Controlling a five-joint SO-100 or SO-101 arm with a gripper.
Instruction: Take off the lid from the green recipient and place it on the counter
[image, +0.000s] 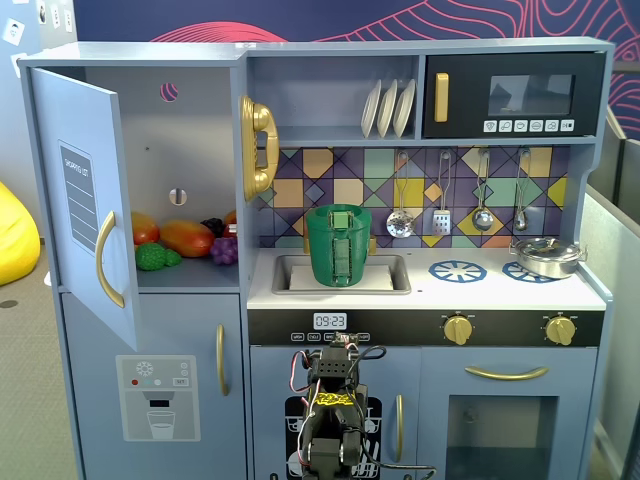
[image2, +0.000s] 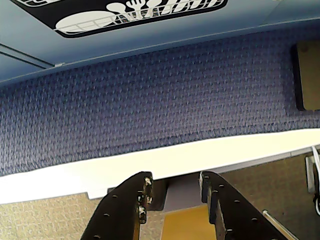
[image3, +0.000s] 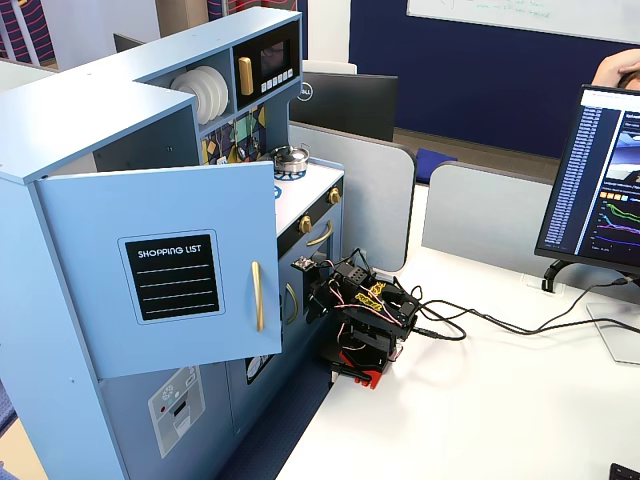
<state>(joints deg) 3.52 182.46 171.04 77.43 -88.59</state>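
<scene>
The green recipient (image: 340, 252) stands upright in the sink cut-out of the counter (image: 440, 292). The lid (image: 341, 211) sits on top of it, seen edge-on. My arm (image: 333, 400) is folded low in front of the toy kitchen's lower doors, far below the pot; it also shows in a fixed view (image3: 365, 318). In the wrist view my gripper (image2: 173, 183) is open and empty, with a clear gap between its black fingers (image2: 127, 200). It looks down at blue carpet and a white table edge. The pot and lid are hidden in the wrist view.
A small silver pot (image: 545, 257) sits on the right burner print. The fridge door (image: 85, 200) stands open at the left, with toy fruit (image: 185, 238) inside. Utensils (image: 440, 195) hang behind the counter. Cables (image3: 480, 325) run from the arm across the white table.
</scene>
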